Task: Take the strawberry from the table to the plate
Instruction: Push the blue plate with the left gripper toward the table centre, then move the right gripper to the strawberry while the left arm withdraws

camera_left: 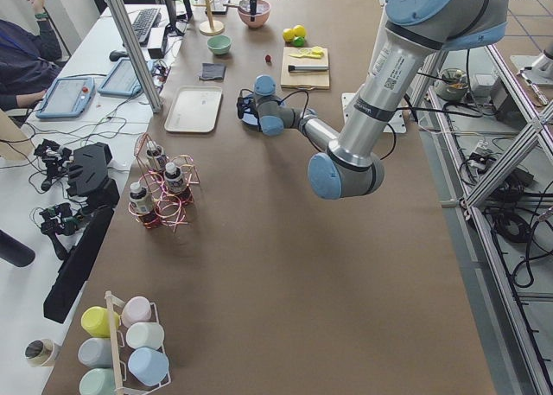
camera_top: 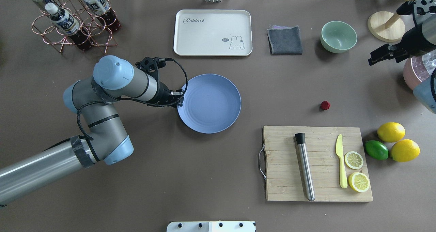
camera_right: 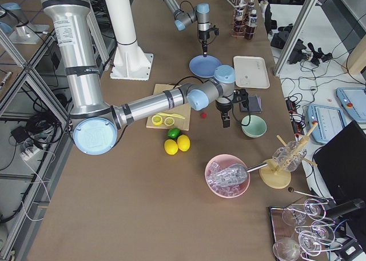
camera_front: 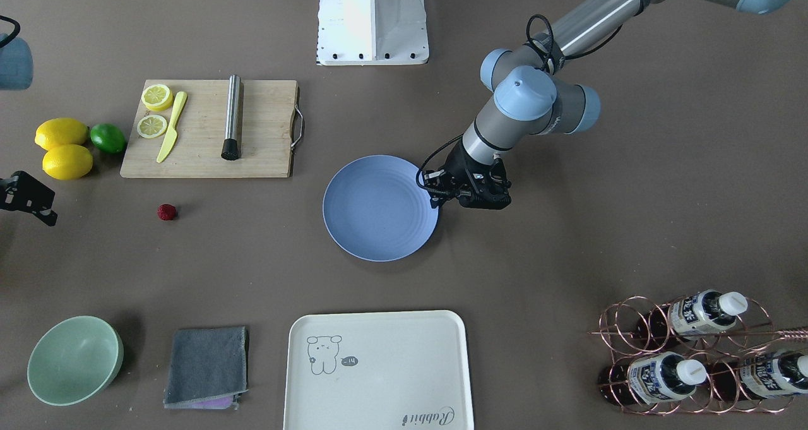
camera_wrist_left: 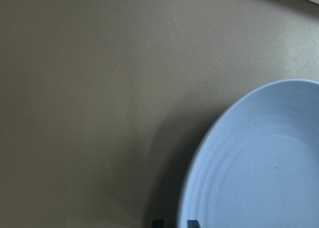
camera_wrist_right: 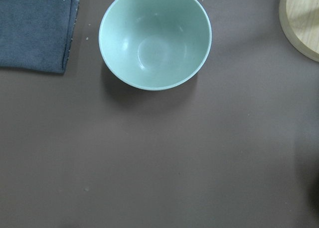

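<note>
Wooden cutting board (camera_top: 282, 164) is carrying a steel rod (camera_top: 305, 170), yellow knife (camera_top: 341, 164) and two lemon slices (camera_top: 354, 159); two lemons (camera_top: 391, 132) and a lime (camera_top: 376, 150) are lying just beside it.

Silver tubes (camera_top: 34, 170), pale-blue joint caps (camera_top: 112, 72), black cables (camera_top: 186, 76)

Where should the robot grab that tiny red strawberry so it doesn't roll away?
Pinch the strawberry across its widest middle, coming straight down from above. It is small and roundish, lying alone on the flat table, so its sides are free and a sideways push would likely roll it.
</note>
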Controlling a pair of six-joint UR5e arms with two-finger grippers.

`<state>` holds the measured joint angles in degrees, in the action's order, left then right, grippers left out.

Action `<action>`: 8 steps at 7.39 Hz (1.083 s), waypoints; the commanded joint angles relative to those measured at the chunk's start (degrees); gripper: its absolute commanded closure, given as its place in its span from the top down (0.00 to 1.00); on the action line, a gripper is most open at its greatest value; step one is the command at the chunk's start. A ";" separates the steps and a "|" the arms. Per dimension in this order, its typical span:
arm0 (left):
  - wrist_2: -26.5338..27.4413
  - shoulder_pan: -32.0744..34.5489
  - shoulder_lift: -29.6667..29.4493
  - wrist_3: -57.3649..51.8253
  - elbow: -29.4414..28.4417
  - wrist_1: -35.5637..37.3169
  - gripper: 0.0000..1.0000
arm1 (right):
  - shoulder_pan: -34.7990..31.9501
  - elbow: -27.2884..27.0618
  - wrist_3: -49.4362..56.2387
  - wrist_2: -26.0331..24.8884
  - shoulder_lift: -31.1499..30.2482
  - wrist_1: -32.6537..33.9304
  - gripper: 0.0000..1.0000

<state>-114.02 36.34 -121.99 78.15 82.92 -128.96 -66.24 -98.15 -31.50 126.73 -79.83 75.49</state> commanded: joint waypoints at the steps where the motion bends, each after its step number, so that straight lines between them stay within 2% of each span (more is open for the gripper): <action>1: -6.95 8.26 5.59 -5.07 5.20 2.12 0.98 | 3.02 -0.81 -6.16 -1.56 0.73 -0.08 1.00; 3: -13.56 17.22 14.73 -18.49 10.31 4.41 0.98 | 11.17 -0.91 -17.14 -7.43 5.11 0.18 1.00; 5: -21.82 29.43 20.97 -33.67 10.51 8.00 0.98 | 14.81 -1.25 -20.52 -8.87 5.56 0.27 1.00; 6: -23.34 35.58 24.31 -43.51 10.51 12.11 0.98 | 16.48 -1.08 -21.06 -10.09 5.30 0.36 1.00; 8: -23.01 46.84 25.13 -60.30 9.99 23.27 0.98 | 19.64 -0.38 -22.55 -11.94 5.13 0.62 1.00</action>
<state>-137.02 76.14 -97.85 28.90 93.32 -112.05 -48.50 -98.84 -53.36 115.85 -74.52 75.98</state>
